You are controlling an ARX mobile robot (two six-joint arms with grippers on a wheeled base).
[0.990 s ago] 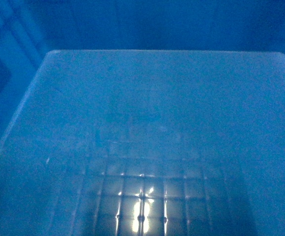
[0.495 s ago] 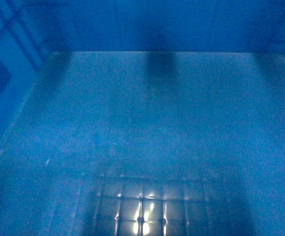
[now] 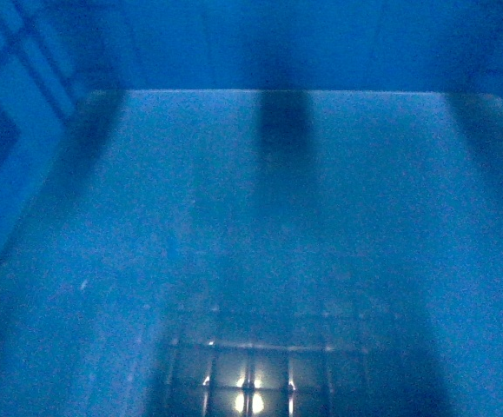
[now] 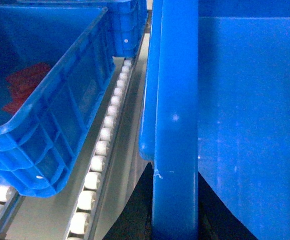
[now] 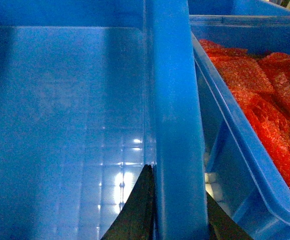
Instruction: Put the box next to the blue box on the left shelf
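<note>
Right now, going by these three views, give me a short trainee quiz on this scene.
1. True or false: the neighbouring crate in the right wrist view is empty.
2. In the left wrist view, what runs between the box and the other crate? A white rollers; B a cable; C a red strip.
3. Which part of the box does the right pincer straddle?
Key: 1 false, it holds red material. 2 A. 3 its rim.
</note>
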